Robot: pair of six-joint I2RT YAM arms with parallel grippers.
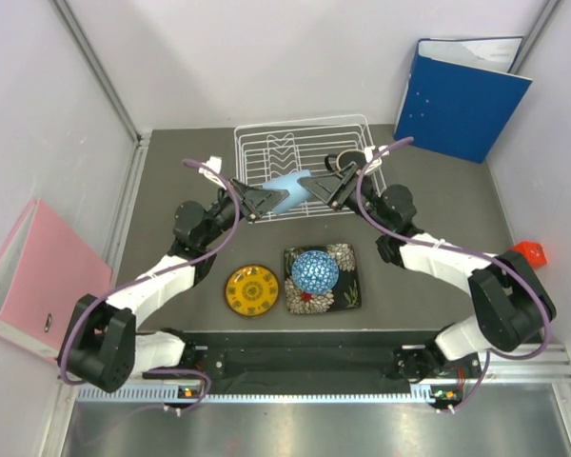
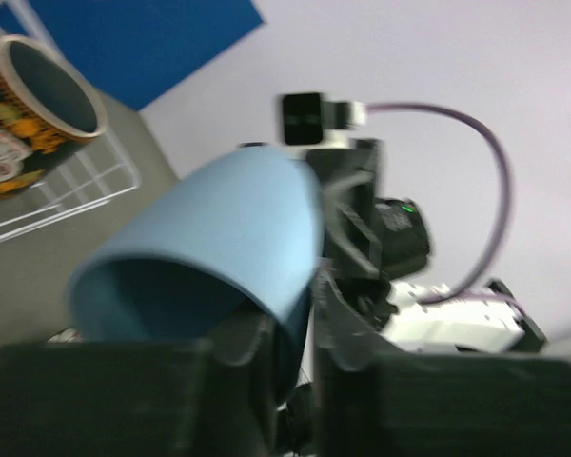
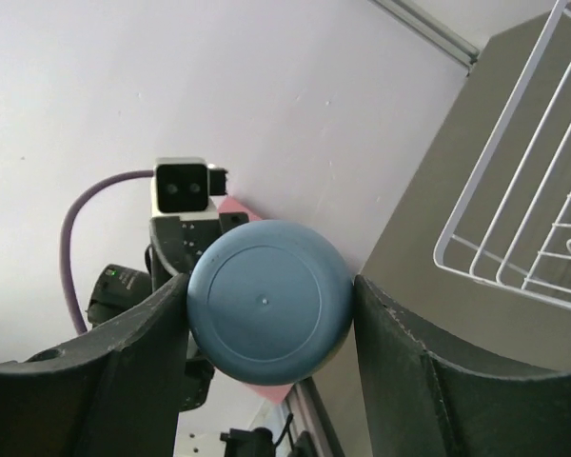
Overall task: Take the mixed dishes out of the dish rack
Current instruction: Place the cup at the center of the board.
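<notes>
The light blue cup (image 1: 290, 188) hangs on its side in the air over the front edge of the white dish rack (image 1: 266, 143), held from both ends. My right gripper (image 1: 325, 186) is shut on its base (image 3: 269, 302), one finger (image 3: 162, 328) on each side. My left gripper (image 2: 300, 305) has closed round the rim of the cup (image 2: 219, 228), one finger inside the mouth and one outside. The dark patterned mug (image 2: 29, 114) is still in the rack (image 2: 86, 186). On the table in front lie the yellow plate (image 1: 252, 290) and the black square plate (image 1: 341, 290) with the blue bowl (image 1: 315, 271) on it.
A blue binder (image 1: 462, 90) leans at the back right and a pink binder (image 1: 29, 276) lies at the left. A small red thing (image 1: 530, 252) sits by the right wall. Walls close the table in on three sides.
</notes>
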